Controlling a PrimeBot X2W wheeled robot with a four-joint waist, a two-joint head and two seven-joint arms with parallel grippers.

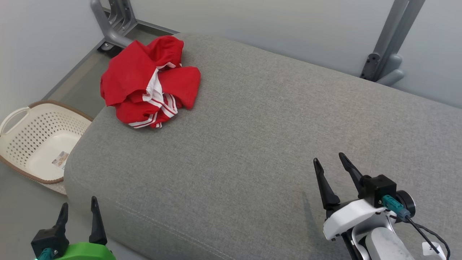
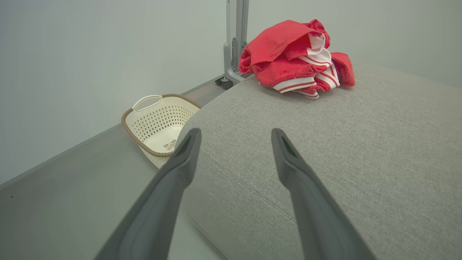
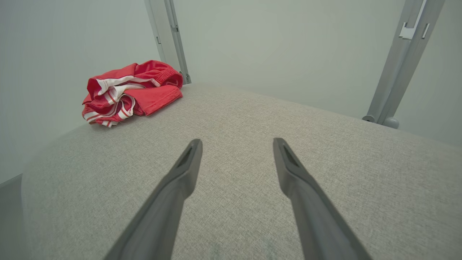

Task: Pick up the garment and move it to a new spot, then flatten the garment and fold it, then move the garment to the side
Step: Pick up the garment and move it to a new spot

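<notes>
On the grey cushion's (image 1: pixel 274 119) far-left corner the red garment (image 1: pixel 148 81) lies crumpled, untouched; left gripper (image 1: pixel 79 207) and right gripper (image 1: pixel 330 162) both spread, empty—every step remains.

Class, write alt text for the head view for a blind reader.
A crumpled red garment with white stripes lies at the far left corner of a grey cushion. The left hand and right hand, both open and empty, wait nearer. A cream basket stands at left.
</notes>
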